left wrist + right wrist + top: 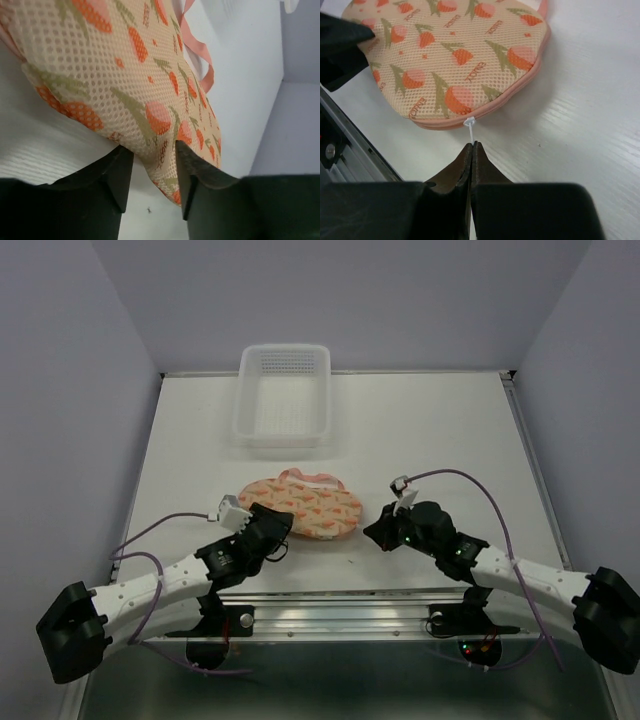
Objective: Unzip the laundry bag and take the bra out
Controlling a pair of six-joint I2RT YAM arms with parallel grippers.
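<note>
A metal rail [340, 615] runs along the near edge of the white tabletop [450, 440]. Just beyond it, near the middle, lies the laundry bag [305, 505], zipped. The left gripper [152, 150] straddles the bag's left end, fingers apart with the printed mesh bulging between them. The right gripper [471, 145], fingers pressed together, pinches the white zipper pull [469, 122] at the bag's right end. A white perforated basket [247, 390] stands at the far edge. Pale grey walls [350, 300] enclose three sides.

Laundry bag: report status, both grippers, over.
Left gripper open, straddling the left end of the laundry bag. Right gripper shut on the white zipper pull. Bag zipped, bra not in view. Basket beyond it, clear.
</note>
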